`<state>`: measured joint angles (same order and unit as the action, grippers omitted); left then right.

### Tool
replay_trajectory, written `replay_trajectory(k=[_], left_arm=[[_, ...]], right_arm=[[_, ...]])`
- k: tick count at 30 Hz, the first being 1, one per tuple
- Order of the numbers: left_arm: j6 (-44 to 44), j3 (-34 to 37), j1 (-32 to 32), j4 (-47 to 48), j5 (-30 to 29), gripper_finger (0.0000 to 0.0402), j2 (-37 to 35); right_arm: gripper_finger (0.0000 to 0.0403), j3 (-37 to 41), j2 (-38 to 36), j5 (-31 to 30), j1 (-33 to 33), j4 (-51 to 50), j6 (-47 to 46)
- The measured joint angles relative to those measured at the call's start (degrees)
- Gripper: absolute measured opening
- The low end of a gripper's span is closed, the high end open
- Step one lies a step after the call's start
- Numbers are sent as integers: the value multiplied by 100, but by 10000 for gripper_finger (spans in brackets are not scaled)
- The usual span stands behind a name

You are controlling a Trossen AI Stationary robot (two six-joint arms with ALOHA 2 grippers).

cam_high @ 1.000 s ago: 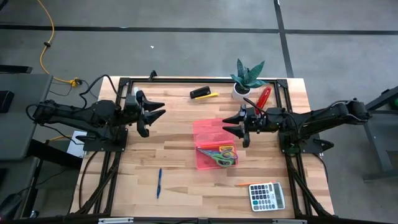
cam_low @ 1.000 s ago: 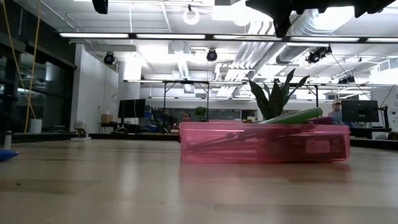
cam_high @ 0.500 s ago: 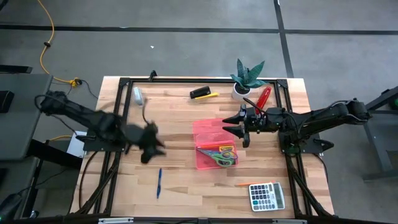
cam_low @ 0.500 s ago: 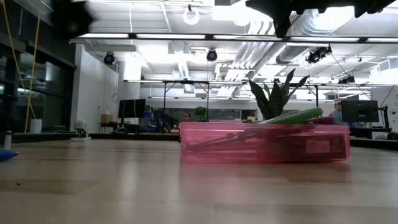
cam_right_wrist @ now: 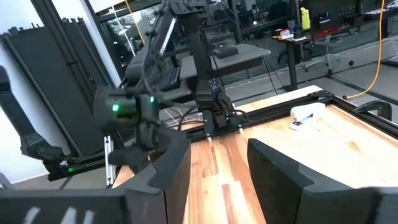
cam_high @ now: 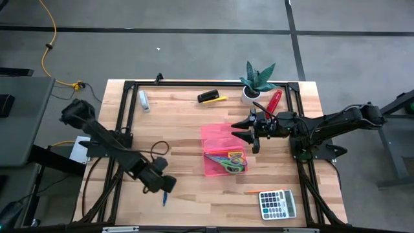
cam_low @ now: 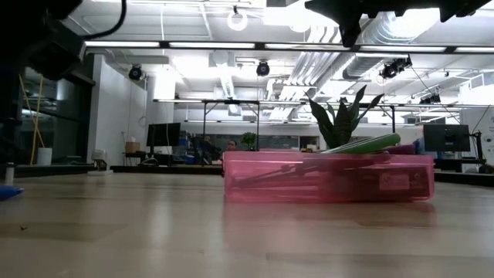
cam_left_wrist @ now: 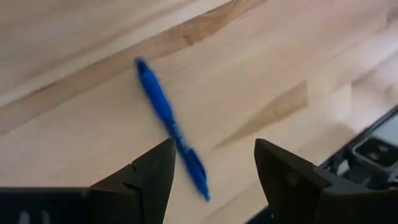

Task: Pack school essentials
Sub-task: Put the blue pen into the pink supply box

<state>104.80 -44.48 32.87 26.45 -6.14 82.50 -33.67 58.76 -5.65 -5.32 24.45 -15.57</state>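
A blue pen lies flat on the wood near the table's near-left part; the left wrist view shows the pen running slantwise. My left gripper hovers over it, open, with the fingers standing on either side of the pen's lower end without touching. The pink tray holds green-handled and purple-handled scissors; the green handle sticks up above the tray's rim. My right gripper hangs open above the tray's far right corner. An orange pencil lies near the calculator.
A calculator sits at the near right corner. A potted plant, a red tool and a black-and-yellow marker lie along the far edge, with a small white item far left. A black frame rail borders the table.
My left arm has swung quickly from the far left part of the table toward the near edge and lowered, with its gripper tipped down over the blue pen. The right arm and the tray have kept still.
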Motion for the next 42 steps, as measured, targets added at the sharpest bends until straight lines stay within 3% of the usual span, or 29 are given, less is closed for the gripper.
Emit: replay_trajectory(k=[16, 20, 26, 32, 36, 42], left_arm=[[192, -475, 44, 164, 395, 196, 1483], [155, -482, 100, 419, 335, 145, 1506], [-69, -480, 227, 731, 77, 16, 1497], [-657, -459, 181, 1074, -38, 15, 1349], [-1244, -384, -1, 1739, -785, 6, 813], [-2546, -413, -488, 2301, -2371, 3, -757]], right_arm=[[150, -2, 0, 0, 7, -157, 7], [150, -2, 0, 0, 7, -199, 15], [150, -2, 0, 0, 7, -241, 20], [150, -2, 0, 0, 7, -260, 46], [150, -2, 0, 0, 7, -262, 63], [150, -2, 0, -2, 7, -258, 15]])
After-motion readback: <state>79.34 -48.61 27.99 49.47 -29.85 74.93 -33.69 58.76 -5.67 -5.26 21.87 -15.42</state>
